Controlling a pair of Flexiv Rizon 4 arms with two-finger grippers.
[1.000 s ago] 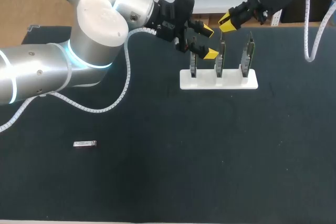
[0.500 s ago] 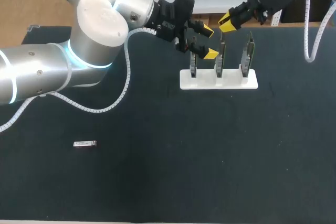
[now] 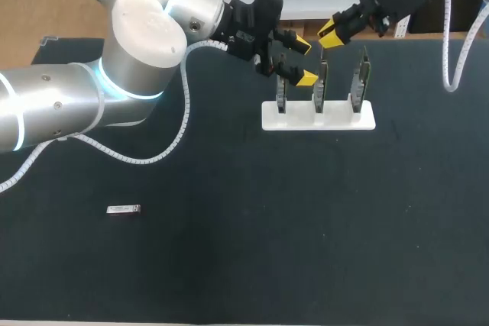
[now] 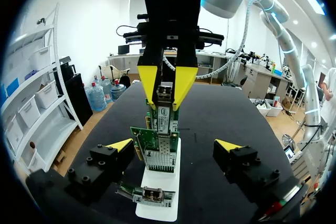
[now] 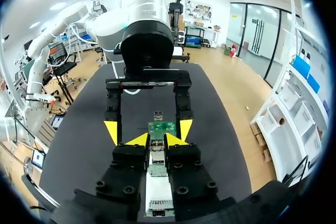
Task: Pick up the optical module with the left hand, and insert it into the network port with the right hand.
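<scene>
One optical module [image 3: 123,209] lies flat on the black table [image 3: 306,250], well apart from the white stand [image 3: 318,117], off to its near-left side, and neither of my claws touches it. Farther in sits the stand itself, a low white block carrying three green network cards [image 3: 321,85] upright in a row. At the stand's left end hangs my left claw [image 3: 305,60], raised above the cards and spread wide, its two yellow tips far apart and gripping nothing. From my left wrist the row of cards runs straight ahead from between those tips. The closest card shows its silver network port [image 4: 148,194] at the top edge, just under the claw. Past that, over the stand's middle stretch and higher than the card tops, hangs my right claw [image 3: 329,34], facing my left one along the row. Whether it holds anything I cannot tell. From my left wrist a silver piece [image 4: 164,92] shows in line with it, but I cannot make out whether that belongs to the far card or sits in the claw. From my right wrist the stand lies directly beneath that claw, its cards lined up ahead toward my left one.
</scene>
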